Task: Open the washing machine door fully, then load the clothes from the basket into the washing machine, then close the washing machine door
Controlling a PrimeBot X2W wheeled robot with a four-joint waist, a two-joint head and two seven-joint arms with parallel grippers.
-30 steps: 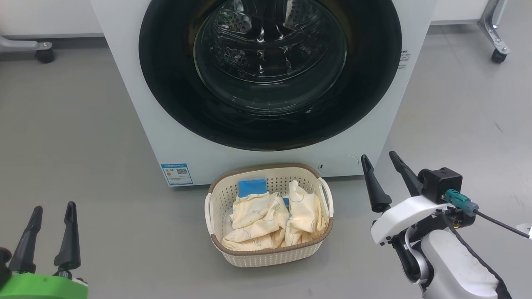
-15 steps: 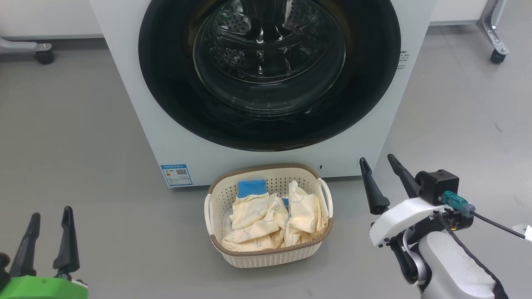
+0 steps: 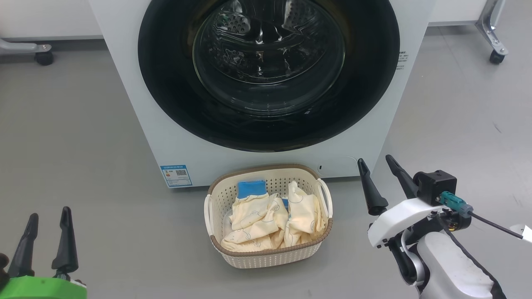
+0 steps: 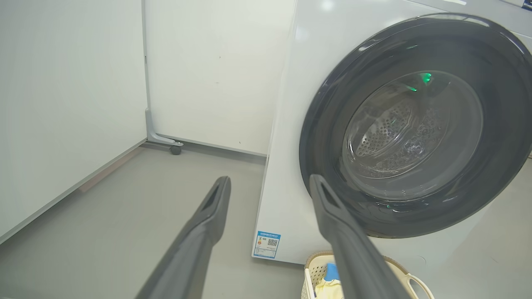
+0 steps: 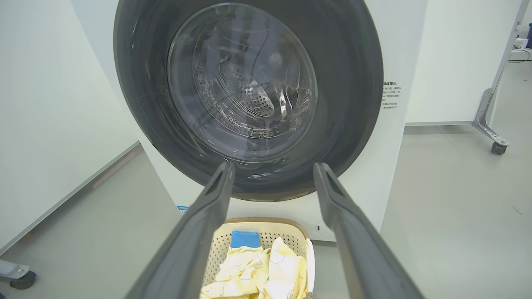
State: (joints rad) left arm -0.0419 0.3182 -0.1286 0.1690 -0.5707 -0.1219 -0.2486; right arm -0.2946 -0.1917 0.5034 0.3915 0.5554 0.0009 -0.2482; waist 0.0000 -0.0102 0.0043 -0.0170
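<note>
**drum_noob:** Door's shut, right? Where would you grab it?

**gasket_guy:** Yep, the washing machine door (image 3: 166, 83) sits closed on the washing machine (image 3: 137, 124), ahead of and above both sets of fingers. The right fingers (image 3: 368, 187) and left fingers (image 3: 65, 241) are spread wide, holding nothing. My guess is the door's rigid and heavy-ish, with a glossy, slippery rim. I can't spot a handle, so hook an edge. The basket (image 3: 266, 167) sits between the two pairs, nearer the right. The clothes (image 3: 266, 220) look soft and light, so pinch a fold.
</note>
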